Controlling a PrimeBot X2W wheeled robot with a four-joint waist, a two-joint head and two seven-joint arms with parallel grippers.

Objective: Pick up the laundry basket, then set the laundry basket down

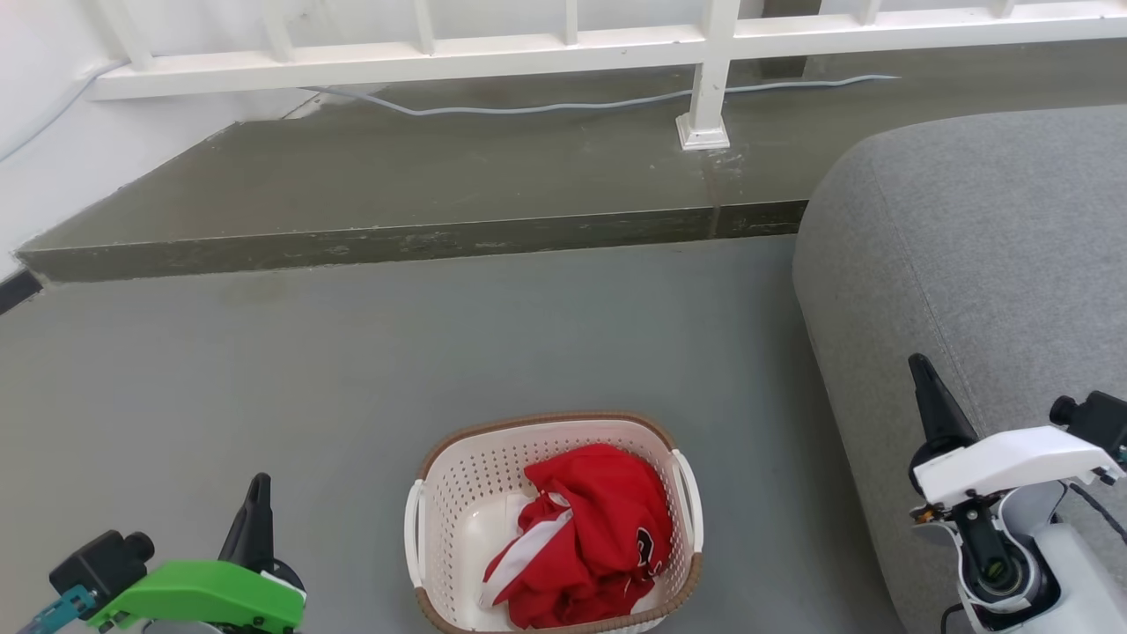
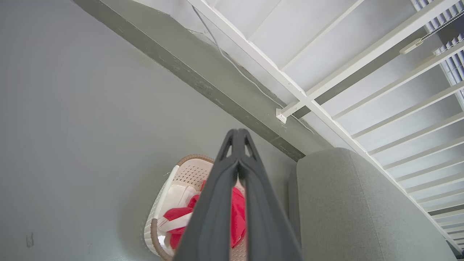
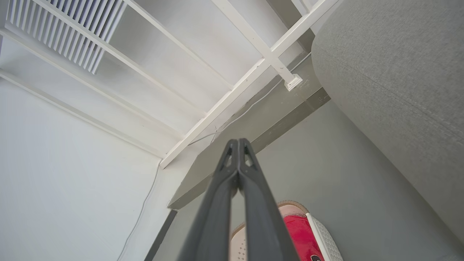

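The laundry basket (image 1: pixel 458 493) stands on the grey floor at the bottom centre of the head view, cream-white with perforated sides, a brown rim and a white handle on each side. A red and white garment (image 1: pixel 599 537) lies inside it. My left gripper (image 1: pixel 257 493) is at the lower left, well left of the basket, fingertips pressed together and empty. My right gripper (image 1: pixel 920 370) is at the lower right, over the grey sofa, also shut and empty. The basket (image 2: pixel 188 174) lies behind my left gripper (image 2: pixel 238 136) in the left wrist view. The basket (image 3: pixel 322 235) sits low in the right wrist view, below my right gripper (image 3: pixel 238 145).
A grey sofa (image 1: pixel 986 264) fills the right side, close to the basket. A raised concrete step (image 1: pixel 396 238) runs across the back, carrying a white railing (image 1: pixel 709 79) and a pale cable (image 1: pixel 546 107). A white wall (image 1: pixel 44 158) stands at the left. Open floor (image 1: pixel 352 352) lies ahead of the basket.
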